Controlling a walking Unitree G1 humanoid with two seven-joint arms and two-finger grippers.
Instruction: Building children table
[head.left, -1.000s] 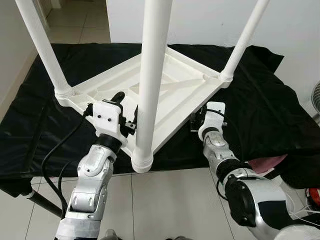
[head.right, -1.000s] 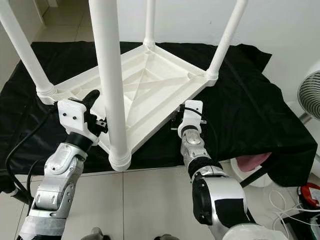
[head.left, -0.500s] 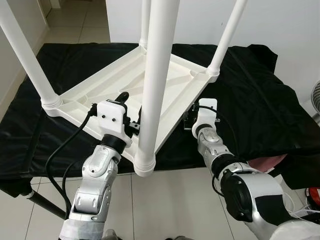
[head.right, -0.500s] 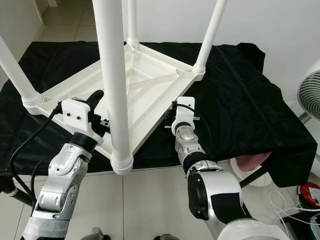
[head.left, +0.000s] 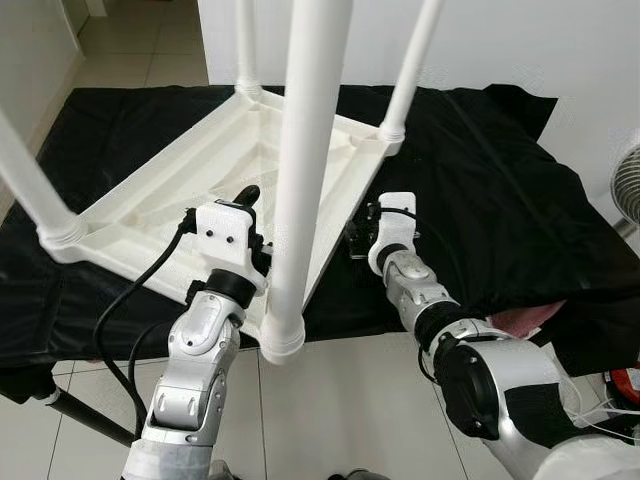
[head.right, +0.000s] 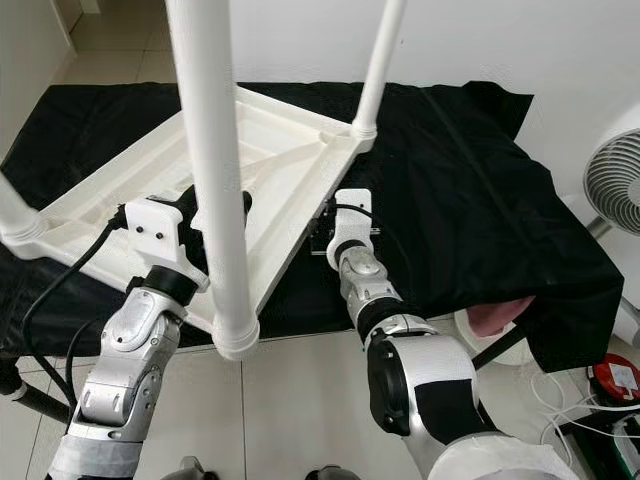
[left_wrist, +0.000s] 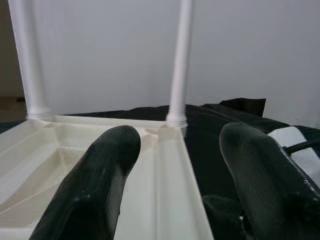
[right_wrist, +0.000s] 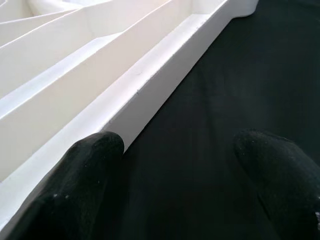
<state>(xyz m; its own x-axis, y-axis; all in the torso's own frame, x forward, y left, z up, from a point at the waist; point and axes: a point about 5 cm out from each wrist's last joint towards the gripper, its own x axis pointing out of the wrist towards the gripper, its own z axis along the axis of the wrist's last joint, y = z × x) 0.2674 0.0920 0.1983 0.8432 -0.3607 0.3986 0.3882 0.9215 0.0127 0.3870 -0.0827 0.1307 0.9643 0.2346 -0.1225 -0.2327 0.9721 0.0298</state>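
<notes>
The upturned white table (head.left: 210, 190) was seen on the black cloth (head.left: 500, 180), the spread left gripper (left_wrist: 177, 200) held above its underside at 7 o'clock and its rim touched by the spread right gripper (right_wrist: 180, 175) at 4 o'clock; it was judged light, stiff, slippery, best held by the rim.

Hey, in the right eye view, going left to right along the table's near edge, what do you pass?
Left tool → thick white plastic table leg → right tool → black cloth → white fan.

Bright, even daylight; near fingers softly blurred.
</notes>
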